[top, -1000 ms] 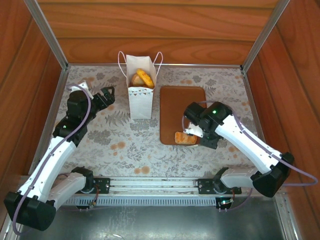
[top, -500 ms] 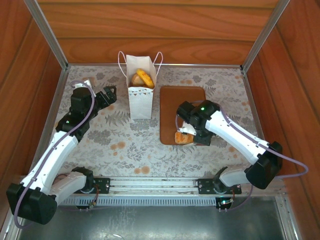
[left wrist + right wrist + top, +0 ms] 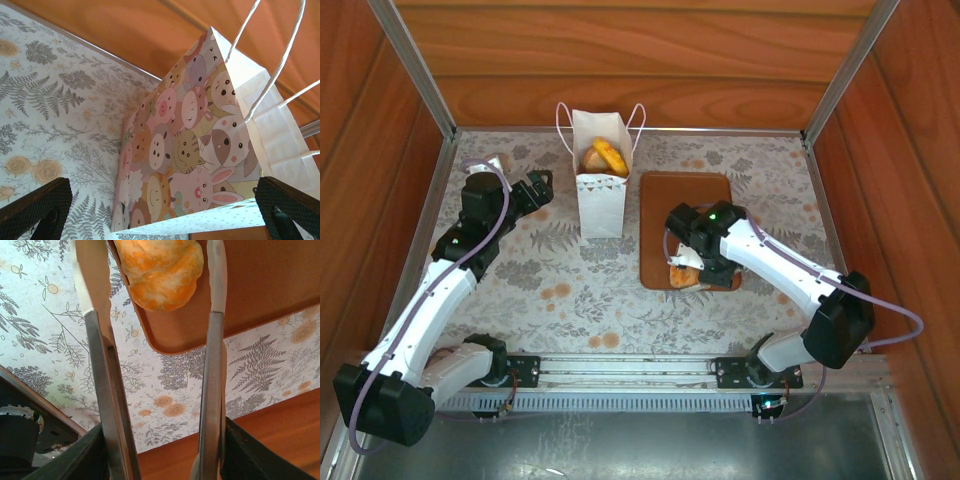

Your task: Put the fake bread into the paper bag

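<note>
Right arm (image 3: 782, 265) is bent in over the brown tray (image 3: 686, 198), wrist tipped down at its near-right corner. The right jaws stand apart on either side of one piece of fake bread (image 3: 685, 276). In the right wrist view the two fingers (image 3: 102, 390) flank that orange roll (image 3: 161, 271) closely, with a sliver of tray (image 3: 260, 285) showing at the right one; no clamp seen. Left arm (image 3: 428, 305) reaches up the left side of the desk (image 3: 570, 290), left jaws spread wide and facing the side of the paper bag (image 3: 602, 198), near it but apart. The left wrist view shows the bag's cartoon-animal side (image 3: 185, 150) between the two fingertips (image 3: 35, 210). More bread (image 3: 604, 156) sits in the bag's open top. Since a second ago the right arm's elbow has swung in and its wrist has slid left onto the roll; the left wrist has edged toward the bag; roll and bag are unmoved. The roll lies close to the tray's near rim. The bag stands just left of the tray with a narrow gap. There is open desk near the arm bases and wood walls on three sides.
</note>
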You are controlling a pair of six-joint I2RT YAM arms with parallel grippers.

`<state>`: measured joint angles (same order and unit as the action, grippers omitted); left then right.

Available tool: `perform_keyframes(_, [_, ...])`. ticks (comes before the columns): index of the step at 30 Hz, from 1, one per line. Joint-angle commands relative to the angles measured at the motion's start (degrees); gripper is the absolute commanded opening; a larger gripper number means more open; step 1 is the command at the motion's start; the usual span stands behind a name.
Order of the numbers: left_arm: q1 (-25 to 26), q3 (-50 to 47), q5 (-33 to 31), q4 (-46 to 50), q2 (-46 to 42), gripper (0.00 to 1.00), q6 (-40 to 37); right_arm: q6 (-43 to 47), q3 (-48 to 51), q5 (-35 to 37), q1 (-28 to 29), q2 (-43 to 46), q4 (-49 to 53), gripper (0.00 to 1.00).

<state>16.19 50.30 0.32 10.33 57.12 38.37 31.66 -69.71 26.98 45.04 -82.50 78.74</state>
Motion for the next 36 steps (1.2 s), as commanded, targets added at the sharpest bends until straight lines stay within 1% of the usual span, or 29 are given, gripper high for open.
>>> perform_keyframes(1, [-0.36,1.69,0.48,0.77,-0.43,1.00,-0.75,0.69,0.41,0.79,0.13,0.76,0.18,0.52])
perform_keyframes(5, [-0.36,1.57,0.47,0.87,-0.56,1.00,-0.76,0.36,0.53,1.03,0.12,1.30,0.86,0.46])
perform_keyframes(11, [-0.36,1.50,0.47,1.15,-0.94,1.00,-0.66,-0.41,0.02,0.19,0.14,2.16,2.33,0.43])
perform_keyframes(15, [-0.36,1.48,0.47,1.29,-1.22,1.00,-0.58,-1.06,-0.29,0.09,0.14,2.90,3.49,0.42])
perform_keyframes(28, [-0.41,1.38,0.40,1.65,-1.66,1.00,-0.23,-3.25,-0.65,-4.36,0.23,5.75,7.04,0.42])
perform_keyframes(32, [-0.37,1.45,0.46,1.71,-1.64,1.00,-0.14,-3.76,-0.49,-3.32,0.23,5.68,6.69,0.39])
perform_keyframes(36, [-0.41,1.76,0.66,1.81,-1.84,1.00,-0.05,-4.80,-3.36,-3.94,0.31,6.27,6.21,0.38])
